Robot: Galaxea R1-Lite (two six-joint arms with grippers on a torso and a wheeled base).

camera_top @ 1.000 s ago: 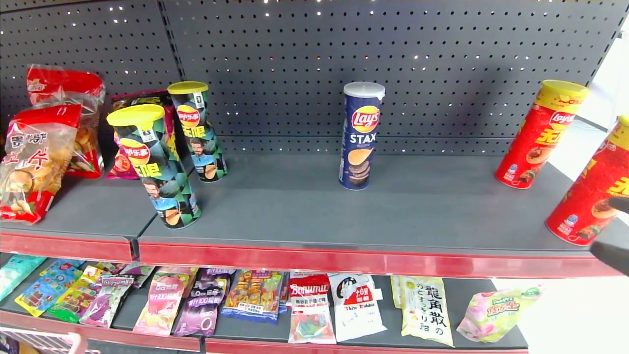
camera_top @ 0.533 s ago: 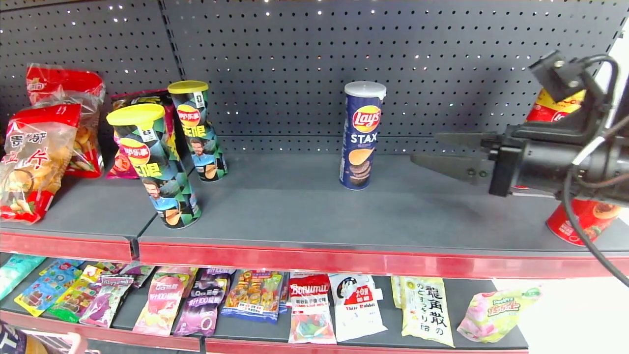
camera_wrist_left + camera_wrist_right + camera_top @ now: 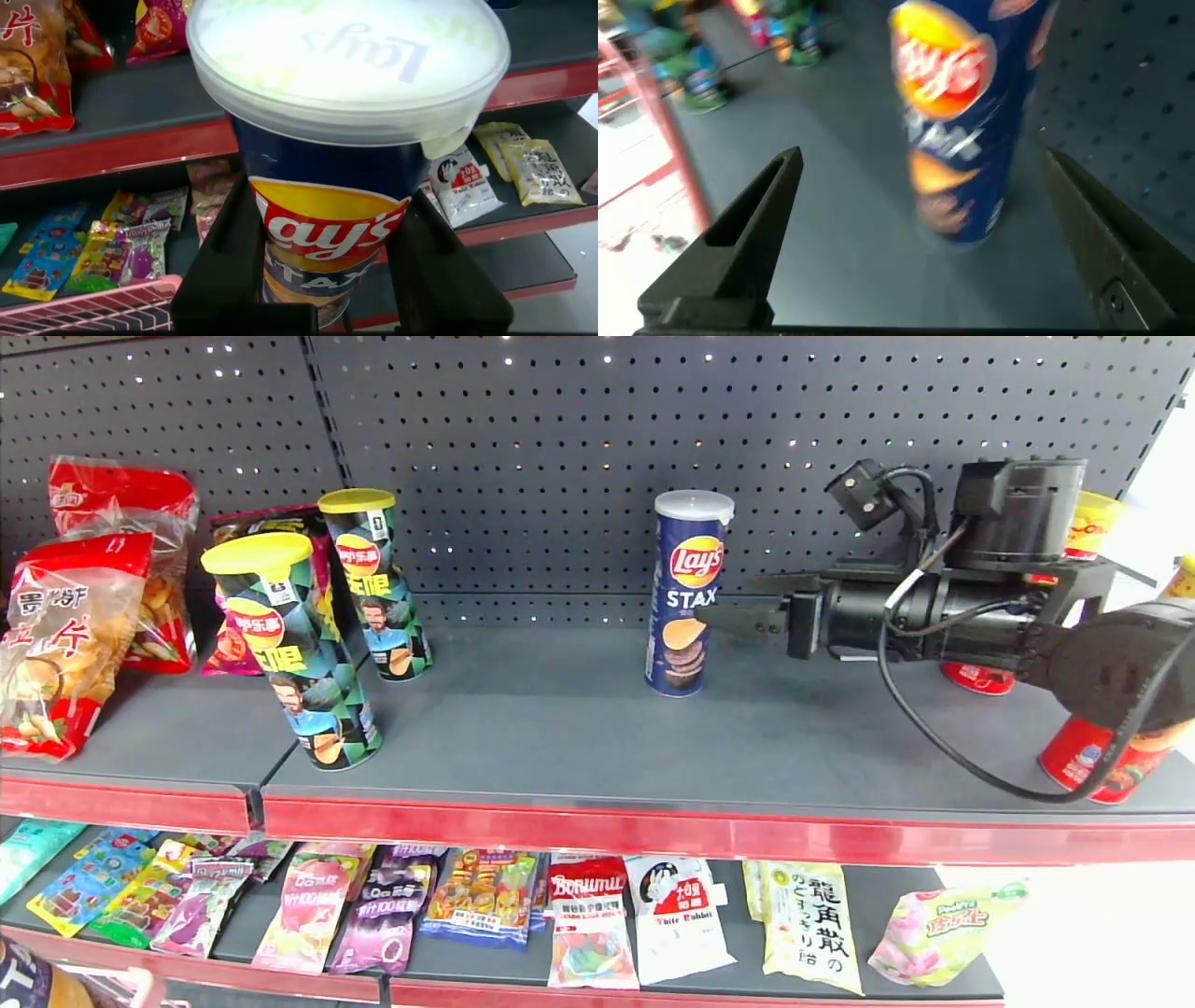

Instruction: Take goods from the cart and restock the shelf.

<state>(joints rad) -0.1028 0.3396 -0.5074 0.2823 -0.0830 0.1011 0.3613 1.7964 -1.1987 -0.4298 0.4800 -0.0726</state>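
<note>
left gripper (image 3: 332, 266) clamps held can (image 3: 341, 140) | right gripper (image 3: 738, 602) spread, facing shelf can (image 3: 686, 593)

A yellow-lidded can (image 3: 291, 658) with a green pattern stands upright, its twin (image 3: 373, 588) just behind it, nearer the dark pegboard panel (image 3: 560, 448). Left of that can lean two red snack bags (image 3: 65, 635), one before the other. Far to its right stand red cans (image 3: 1083, 761) — below it, a row of flat candy packets (image 3: 588, 919).
</note>
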